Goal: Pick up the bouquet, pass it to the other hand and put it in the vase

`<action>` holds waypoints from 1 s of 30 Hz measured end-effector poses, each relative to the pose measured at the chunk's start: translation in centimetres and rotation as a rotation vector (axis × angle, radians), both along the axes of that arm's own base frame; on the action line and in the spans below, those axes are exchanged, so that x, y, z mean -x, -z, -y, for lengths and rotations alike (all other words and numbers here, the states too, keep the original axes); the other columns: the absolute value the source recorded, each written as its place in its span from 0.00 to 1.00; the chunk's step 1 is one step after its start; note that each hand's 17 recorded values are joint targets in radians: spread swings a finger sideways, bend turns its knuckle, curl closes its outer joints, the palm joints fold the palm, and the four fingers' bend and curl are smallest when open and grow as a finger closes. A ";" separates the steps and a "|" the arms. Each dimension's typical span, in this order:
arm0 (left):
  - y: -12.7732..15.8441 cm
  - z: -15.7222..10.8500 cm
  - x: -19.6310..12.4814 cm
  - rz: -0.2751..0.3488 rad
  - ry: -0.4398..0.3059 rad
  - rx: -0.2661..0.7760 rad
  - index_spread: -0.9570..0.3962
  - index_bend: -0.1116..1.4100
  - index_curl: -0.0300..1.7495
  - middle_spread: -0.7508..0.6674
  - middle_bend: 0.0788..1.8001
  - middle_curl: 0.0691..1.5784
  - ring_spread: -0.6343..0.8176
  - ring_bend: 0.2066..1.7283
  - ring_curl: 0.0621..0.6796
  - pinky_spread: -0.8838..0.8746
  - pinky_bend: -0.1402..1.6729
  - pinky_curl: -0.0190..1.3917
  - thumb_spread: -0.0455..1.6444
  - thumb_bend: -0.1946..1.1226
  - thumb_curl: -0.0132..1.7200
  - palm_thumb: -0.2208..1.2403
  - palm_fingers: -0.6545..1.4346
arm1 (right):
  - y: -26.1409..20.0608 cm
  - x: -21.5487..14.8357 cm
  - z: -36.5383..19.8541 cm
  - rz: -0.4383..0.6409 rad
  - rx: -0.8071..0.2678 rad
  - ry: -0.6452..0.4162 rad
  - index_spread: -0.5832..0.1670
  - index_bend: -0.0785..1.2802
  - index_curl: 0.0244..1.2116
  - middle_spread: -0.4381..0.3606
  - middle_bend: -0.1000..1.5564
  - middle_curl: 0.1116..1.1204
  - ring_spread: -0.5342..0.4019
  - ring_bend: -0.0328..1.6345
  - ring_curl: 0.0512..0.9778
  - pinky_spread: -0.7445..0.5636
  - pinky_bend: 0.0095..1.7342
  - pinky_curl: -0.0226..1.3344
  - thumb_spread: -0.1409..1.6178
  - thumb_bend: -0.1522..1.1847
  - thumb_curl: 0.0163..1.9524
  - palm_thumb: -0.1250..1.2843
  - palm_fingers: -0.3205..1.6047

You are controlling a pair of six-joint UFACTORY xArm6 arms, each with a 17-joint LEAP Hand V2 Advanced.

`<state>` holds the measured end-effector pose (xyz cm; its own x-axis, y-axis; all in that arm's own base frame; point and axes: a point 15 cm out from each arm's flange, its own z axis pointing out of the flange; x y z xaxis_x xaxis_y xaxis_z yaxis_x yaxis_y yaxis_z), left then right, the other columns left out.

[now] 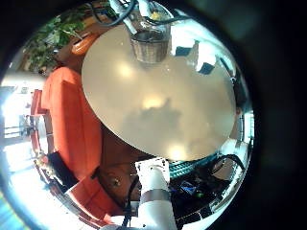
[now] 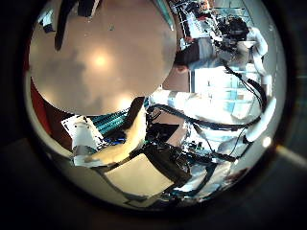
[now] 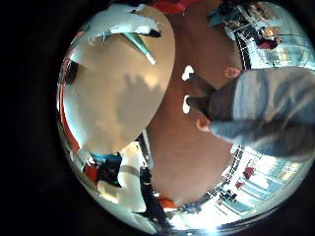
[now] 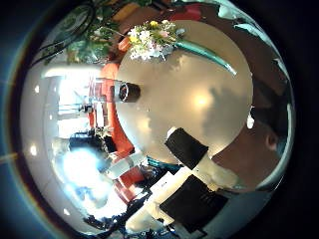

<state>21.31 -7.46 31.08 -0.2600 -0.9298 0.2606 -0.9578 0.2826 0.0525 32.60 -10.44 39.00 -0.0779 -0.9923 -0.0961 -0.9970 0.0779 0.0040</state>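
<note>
bouquet [image 4: 152, 40]: a bunch of small mixed blooms with leaves, the wrapped stems trailing off in a long thin tail. It's lying flat on the bench, near the rim.
bouquet vs vase: the vase [image 4: 128, 93] is a short dark cylinder standing upright by the bench edge. It's near the flower heads but not touching them.
bouquet vs right hand: the right hand [image 4: 189, 149] is up over the bench and well apart from the bouquet. The bouquet looks small in both right palm views, with bare bench between the two.
right fingers: honestly can't tell how far open they are. Nothing shows in their grasp.
left hand [image 1: 153, 196]: also high above the bench and well away from it.
left fingers: same deal, can't tell how open.
bench [image 4: 209, 110]: round, plain and glossy, mostly bare.
room: a sofa [image 1: 67, 125] curves along one side of the bench, with a leafy plant [image 1: 48, 38] past it and a smooth floor [image 3: 187, 147] all round.
</note>
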 end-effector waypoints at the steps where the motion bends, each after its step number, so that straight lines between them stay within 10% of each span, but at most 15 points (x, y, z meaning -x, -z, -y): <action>1: -0.1 0.0 0.0 0.001 -0.003 0.002 0.57 0.25 0.39 0.57 0.20 0.28 0.52 0.37 0.37 0.59 0.31 0.29 0.63 0.13 0.21 0.35 0.47 | -0.1 -0.3 0.0 0.000 -0.001 -0.001 0.22 0.20 0.35 0.47 0.33 0.31 0.61 0.51 0.23 0.91 0.51 0.11 0.72 0.10 0.20 0.44 0.32; 17: -0.3 0.7 0.0 0.009 0.008 0.032 0.57 0.25 0.36 0.55 0.19 0.26 0.51 0.34 0.27 0.61 0.26 0.26 0.64 0.13 0.21 0.37 0.52 | 2.5 -2.4 3.4 -0.057 -0.036 0.050 0.23 0.19 0.30 0.39 0.36 0.30 0.47 0.55 0.21 0.83 0.45 0.06 0.72 0.10 0.19 0.46 0.40; 30: -5.2 2.0 0.6 0.080 0.041 -0.014 0.56 0.24 0.35 0.54 0.18 0.25 0.51 0.32 0.21 0.61 0.24 0.26 0.65 0.13 0.21 0.40 0.53 | 7.6 -11.1 5.2 -0.160 -0.069 0.086 0.35 0.18 0.29 0.42 0.35 0.29 0.44 0.56 0.20 0.77 0.46 0.04 0.70 0.10 0.20 0.47 0.38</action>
